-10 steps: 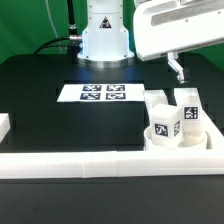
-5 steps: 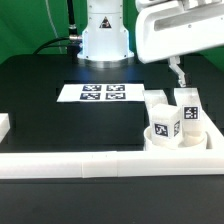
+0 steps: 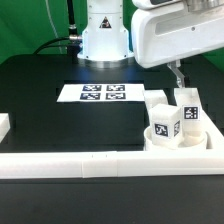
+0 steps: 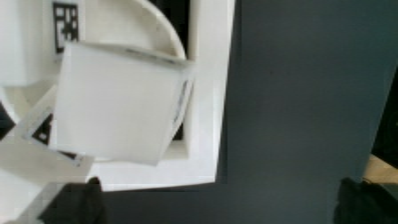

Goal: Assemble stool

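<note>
Three legs [image 3: 178,118] stood on the seat [image 3: 180,138] at lower right; open claw [image 3: 178,74] should descend centred, judging by alignment.

A white Franka arm [image 3: 105,35] with a boxy white wrist housing [image 3: 180,35]; black cables [image 3: 68,25] trail behind its base.

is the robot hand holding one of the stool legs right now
No. The hand hangs open above the stool legs, gripping nothing.
</note>
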`<state>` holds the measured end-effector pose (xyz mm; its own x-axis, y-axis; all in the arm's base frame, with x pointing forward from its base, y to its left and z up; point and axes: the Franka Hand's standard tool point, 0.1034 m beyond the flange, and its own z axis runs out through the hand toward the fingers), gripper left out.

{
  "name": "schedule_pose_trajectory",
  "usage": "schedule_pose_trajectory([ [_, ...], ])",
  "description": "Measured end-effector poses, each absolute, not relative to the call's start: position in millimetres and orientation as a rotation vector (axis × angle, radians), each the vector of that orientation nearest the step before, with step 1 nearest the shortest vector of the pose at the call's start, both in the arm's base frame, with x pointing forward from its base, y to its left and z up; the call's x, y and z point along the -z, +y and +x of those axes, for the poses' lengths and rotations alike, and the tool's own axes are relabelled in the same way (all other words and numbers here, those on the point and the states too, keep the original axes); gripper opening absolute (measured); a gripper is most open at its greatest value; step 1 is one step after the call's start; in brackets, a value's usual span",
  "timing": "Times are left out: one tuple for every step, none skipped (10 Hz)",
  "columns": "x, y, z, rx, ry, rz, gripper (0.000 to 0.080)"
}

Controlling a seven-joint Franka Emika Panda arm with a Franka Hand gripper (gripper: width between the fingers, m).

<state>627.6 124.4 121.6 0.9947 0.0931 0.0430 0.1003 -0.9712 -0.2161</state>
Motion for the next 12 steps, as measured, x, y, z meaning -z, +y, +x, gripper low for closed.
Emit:
schedule_pose_trajectory([
  [-121.5, 124, 628, 0.049, -0.159, -2.917, 0.0649],
  [-120.3, 123, 627, 0.064, -0.335, -2.917, 0.0649],
  [-118.0, 122, 627, 0.077, -0.545, -2.903, 0.0649],
  [-116.3, 123, 628, 0.099, -0.682, -2.881, 0.0649],
  [-115.2, 122, 630, 0.126, -0.852, -2.851, 0.0649],
  [-115.0, 121, 630, 0.129, -0.905, -2.838, 0.0649],
  [-114.6, 121, 630, 0.135, -0.991, -2.812, 0.0649],
  [-114.3, 120, 630, 0.141, -1.07, -2.786, 0.0649],
  [-113.6, 119, 631, 0.159, -1.181, -2.747, 0.0649],
  [-110.9, 117, 634, 0.23, -1.318, -2.71, 0.0649],
  [-106.4, 116, 632, 0.259, -1.475, -2.652, 0.0649],
  [-104.5, 113, 631, 0.267, -1.591, -2.598, 0.0649],
])
